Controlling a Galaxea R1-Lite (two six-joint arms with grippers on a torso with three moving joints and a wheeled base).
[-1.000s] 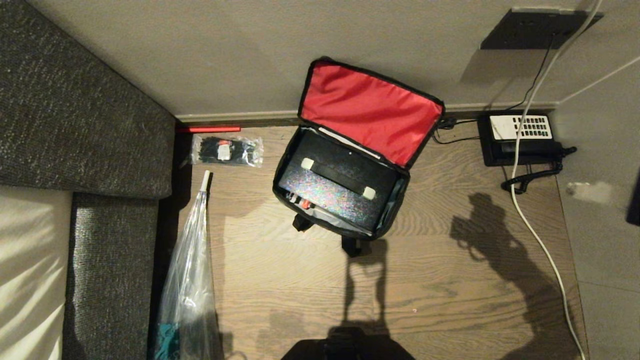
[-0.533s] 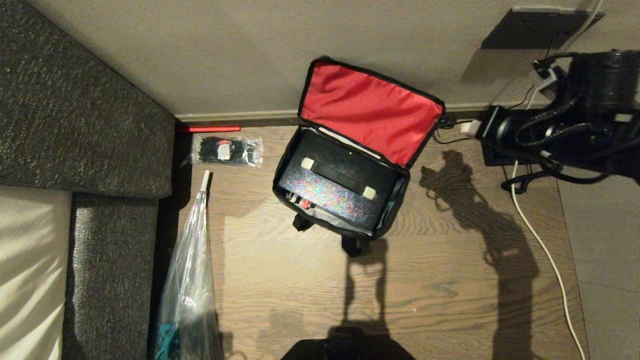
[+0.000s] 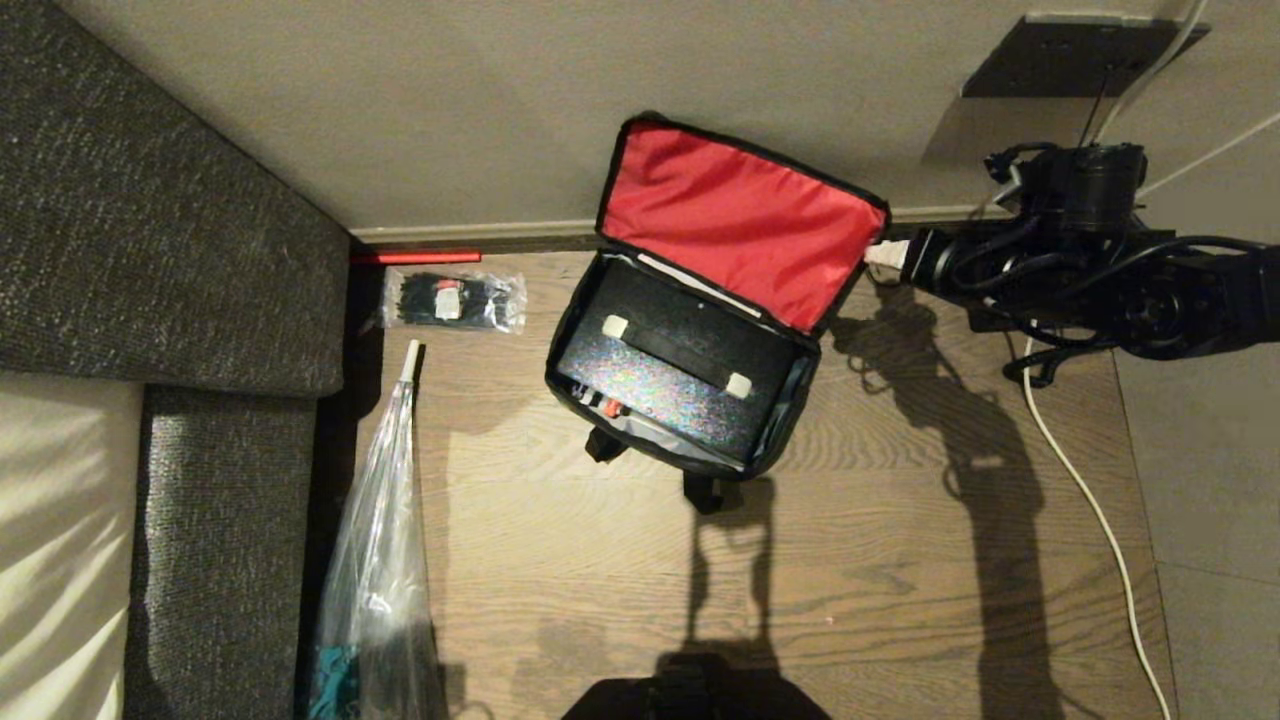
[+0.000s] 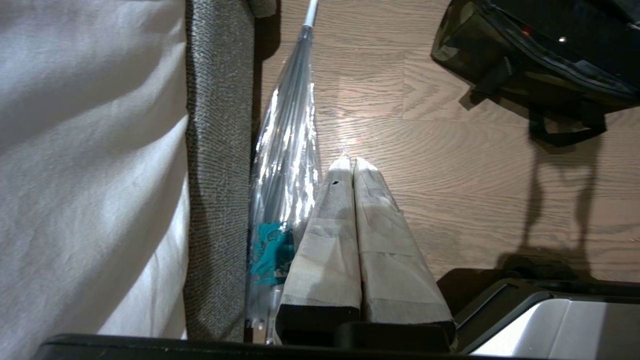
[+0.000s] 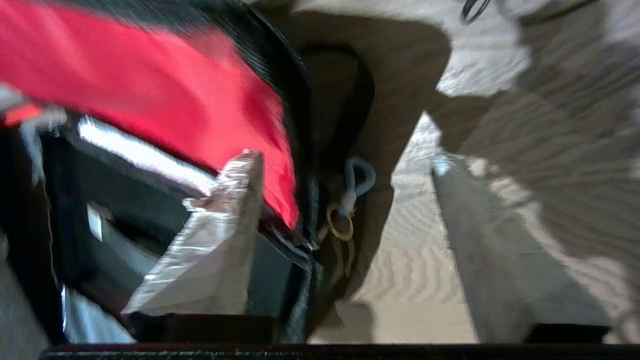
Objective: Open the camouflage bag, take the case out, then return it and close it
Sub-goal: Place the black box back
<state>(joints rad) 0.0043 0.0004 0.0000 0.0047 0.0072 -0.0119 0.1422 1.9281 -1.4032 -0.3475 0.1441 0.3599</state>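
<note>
Right claw (image 3: pixel 885 255) spread beside camouflage bag's (image 3: pixel 735 225) lid edge.

Below me lies a wood-grain floor (image 3: pixel 620 580), warmly lit and crossed by long dark shadows. A plain beige wall (image 3: pixel 480 110) meets it along a pale skirting board (image 3: pixel 470 232). At my left stands a dark grey woven sofa (image 3: pixel 150 220) with a pale cushion (image 3: pixel 50 540).
</note>
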